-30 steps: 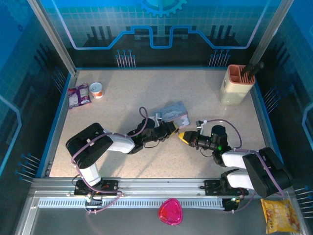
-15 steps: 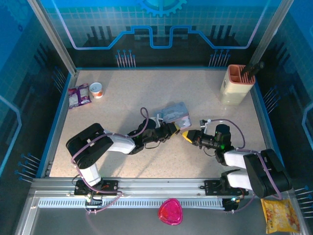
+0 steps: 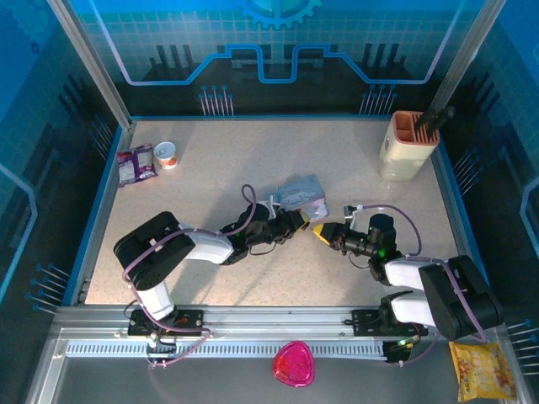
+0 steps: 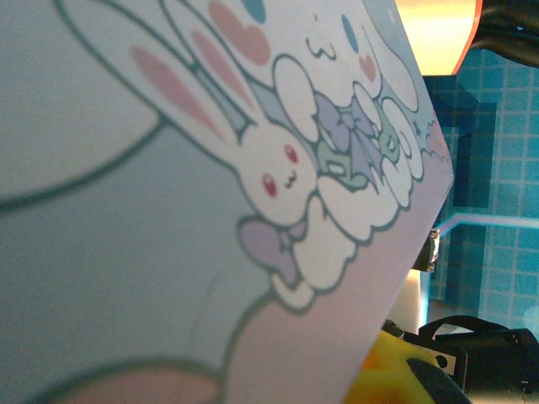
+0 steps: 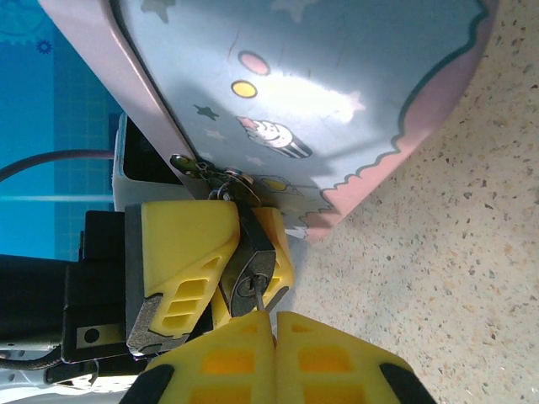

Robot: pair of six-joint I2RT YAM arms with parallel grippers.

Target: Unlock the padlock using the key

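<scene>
seems about midway: clamping the padlock [image 5: 253, 263] tight in the left gripper [image 3: 301, 221], right at the clasp of the tin [image 5: 320, 101], keyhole turned toward the right gripper [image 5: 274, 326]. pinching the key [image 5: 258, 303] between right fingers pressed together, tip touching or just entering the keyhole. left to do, by the look of it: pushing in, turning, freeing the shackle from the clasp.

Tin [image 3: 301, 195] at counter [image 3: 354, 151] centre. Left tool [image 3: 301, 221] at tin's near edge. Right tool [image 3: 321, 231] faces it from right, tips almost meeting. Padlock [image 5: 253, 268] between left tool's fingers, just beside tin's edge. Key [image 5: 256, 305] at right tool's tip, touching padlock. Cup [image 3: 166, 154] and packets [image 3: 135, 164] far left. Holder [image 3: 408, 147] far right.
</scene>
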